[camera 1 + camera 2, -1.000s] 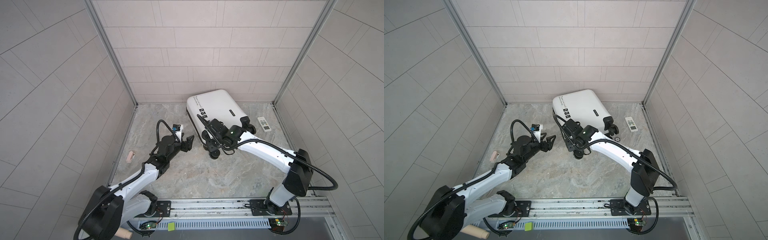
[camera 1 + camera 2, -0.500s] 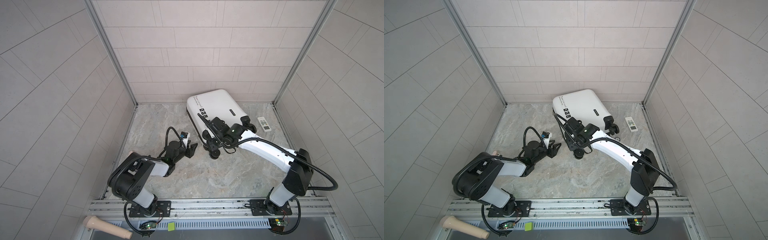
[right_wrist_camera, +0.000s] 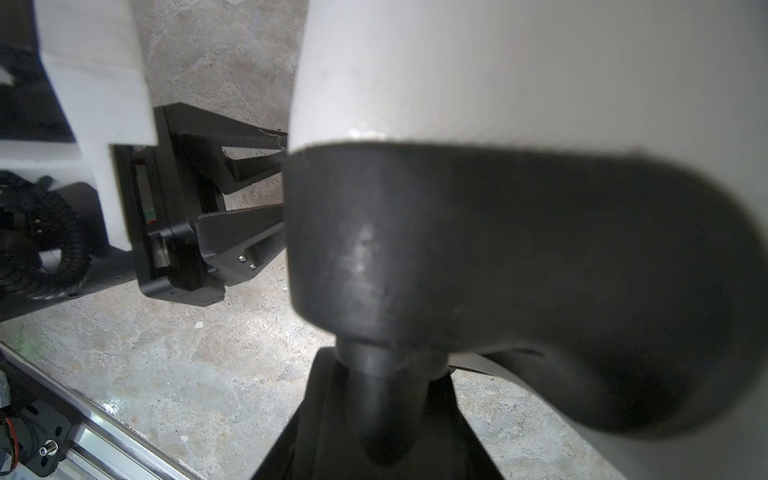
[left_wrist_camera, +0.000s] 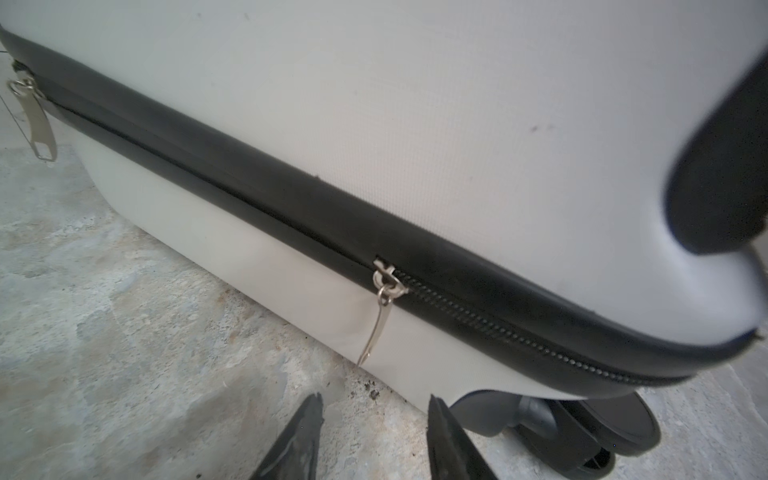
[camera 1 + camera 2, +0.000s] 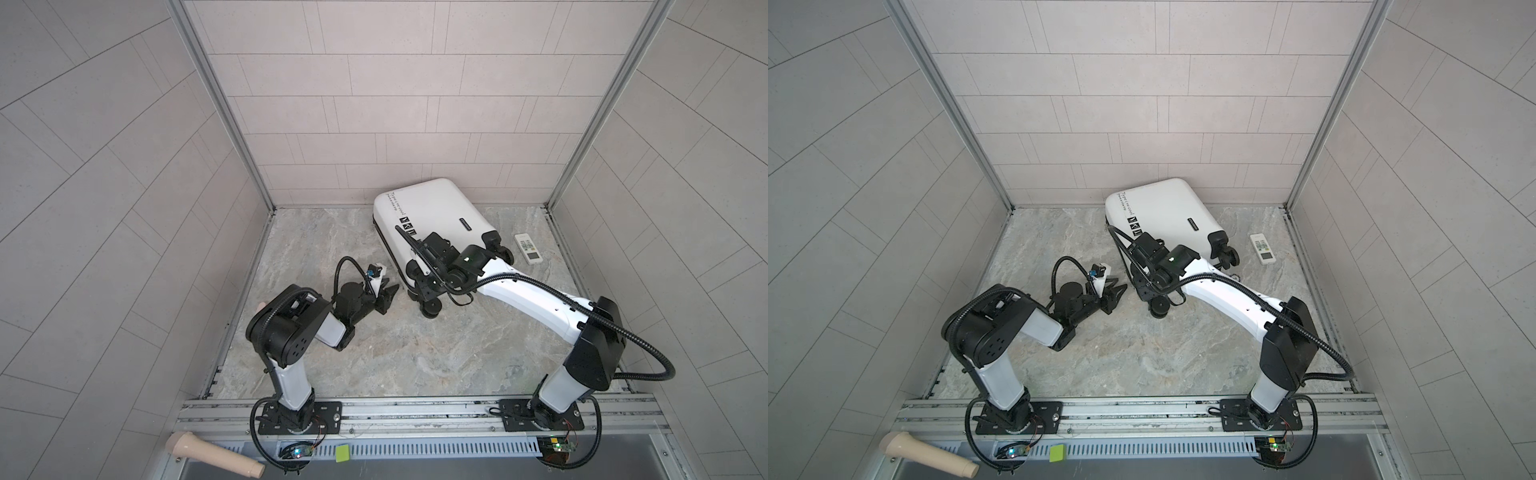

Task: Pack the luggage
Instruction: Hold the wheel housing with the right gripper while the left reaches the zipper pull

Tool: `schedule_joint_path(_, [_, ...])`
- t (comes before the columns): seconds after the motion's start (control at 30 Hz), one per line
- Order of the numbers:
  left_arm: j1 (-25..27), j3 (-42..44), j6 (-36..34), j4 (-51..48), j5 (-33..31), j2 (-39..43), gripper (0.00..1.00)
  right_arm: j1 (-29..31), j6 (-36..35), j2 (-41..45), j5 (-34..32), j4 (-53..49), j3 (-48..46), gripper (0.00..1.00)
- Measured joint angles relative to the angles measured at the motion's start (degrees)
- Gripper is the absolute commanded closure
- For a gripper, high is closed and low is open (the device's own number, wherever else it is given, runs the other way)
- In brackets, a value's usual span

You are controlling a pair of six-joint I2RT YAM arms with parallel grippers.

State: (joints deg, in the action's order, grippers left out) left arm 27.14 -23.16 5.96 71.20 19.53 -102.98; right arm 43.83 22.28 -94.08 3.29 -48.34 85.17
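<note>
suitcase: white hard case (image 5: 432,212), lid down, lies flat on the worktop (image 5: 415,353) by the back wall, wheels toward the robot
right gripper: (image 5: 419,286) at the near wheel corner; in the right wrist view the wheel stem (image 3: 386,374) sits between its fingers, looks clamped on it
why: probably pins the case so it cannot slide when the zip is tugged
left gripper: (image 4: 374,419) low over the worktop, just short of the case's side, fingers apart, nothing in them
zip pull: (image 4: 379,320) dangles from a slider partway along the black zip band, straight ahead of the left gripper
why: lined up to pinch the pull and run the zip
second pull: (image 4: 35,120) at the band's far corner
remote: (image 5: 528,248) on the worktop near the case, apart from it, not packed
stage: closing-up, zip looks unfinished since the slider is mid-band
risk: pull is thin and loose, easy to miss
</note>
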Motion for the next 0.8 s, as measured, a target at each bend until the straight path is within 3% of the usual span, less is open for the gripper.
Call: schedule_joint_path(0.8, [-1.66, -6.4, -0.26, 2.1, 3.61, -5.49, 0.74, -0.15, -0.02, -1.09, 0.42, -1.81, 1.53, 0.84])
